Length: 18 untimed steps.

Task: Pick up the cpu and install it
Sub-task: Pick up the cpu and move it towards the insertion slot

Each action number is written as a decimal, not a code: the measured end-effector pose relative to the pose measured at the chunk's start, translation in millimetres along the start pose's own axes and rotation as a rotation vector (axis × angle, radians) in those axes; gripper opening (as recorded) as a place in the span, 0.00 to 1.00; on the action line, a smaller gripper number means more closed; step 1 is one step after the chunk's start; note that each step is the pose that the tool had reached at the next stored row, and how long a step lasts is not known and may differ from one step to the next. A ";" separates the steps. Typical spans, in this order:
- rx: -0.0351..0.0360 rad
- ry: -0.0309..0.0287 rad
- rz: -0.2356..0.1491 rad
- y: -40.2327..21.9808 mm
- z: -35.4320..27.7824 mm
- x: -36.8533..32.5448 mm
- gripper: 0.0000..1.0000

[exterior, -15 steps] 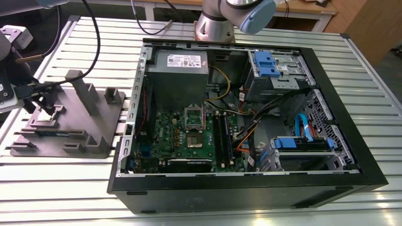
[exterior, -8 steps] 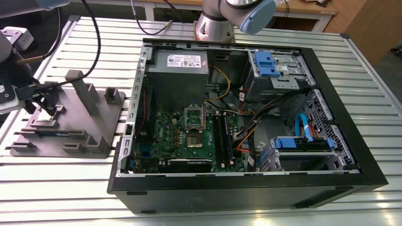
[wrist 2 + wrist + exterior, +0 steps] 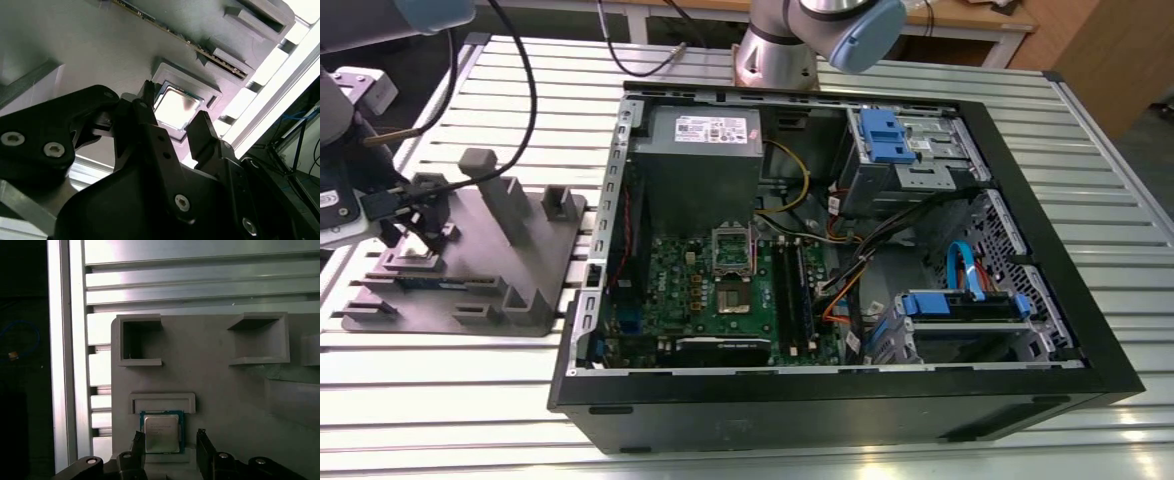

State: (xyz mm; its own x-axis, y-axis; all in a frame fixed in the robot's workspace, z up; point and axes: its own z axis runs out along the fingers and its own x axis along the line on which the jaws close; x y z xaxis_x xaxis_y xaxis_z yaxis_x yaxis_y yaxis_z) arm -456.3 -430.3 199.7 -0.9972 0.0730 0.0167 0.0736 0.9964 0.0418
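First wrist view: your gripper (image 3: 170, 440) holds its two black fingers (image 3: 138, 446) apart, gripping nothing. Between their tips you see the small, flat, square, silvery-topped cpu (image 3: 161, 432), lying level in a shallow recess of the grey moulded fixture plate (image 3: 225, 400). You cannot tell whether either finger touches the chip.
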 end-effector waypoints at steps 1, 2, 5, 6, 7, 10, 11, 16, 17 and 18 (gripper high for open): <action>0.0001 0.0001 0.000 0.0 0.0 0.0 0.53; 0.0000 0.0000 0.000 0.1 0.2 -0.1 0.53; -0.0004 -0.0002 0.000 1.5 1.6 0.1 0.53; -0.0006 -0.0003 0.000 1.6 2.6 0.0 0.53; -0.0005 -0.0002 0.000 1.7 3.8 0.0 0.53; -0.0004 -0.0001 0.000 2.0 6.1 0.0 0.53; -0.0003 0.0001 0.000 2.0 6.1 0.0 0.53; -0.0004 -0.0002 0.000 2.5 7.3 0.3 0.53; -0.0004 -0.0002 -0.001 2.5 7.3 0.3 0.53; -0.0003 -0.0002 0.000 2.5 7.3 0.3 0.53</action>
State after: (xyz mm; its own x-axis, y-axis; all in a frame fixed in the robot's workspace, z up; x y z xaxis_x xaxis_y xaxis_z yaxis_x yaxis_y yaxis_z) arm -456.5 -427.5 192.5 -0.9972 0.0725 0.0165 0.0731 0.9964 0.0421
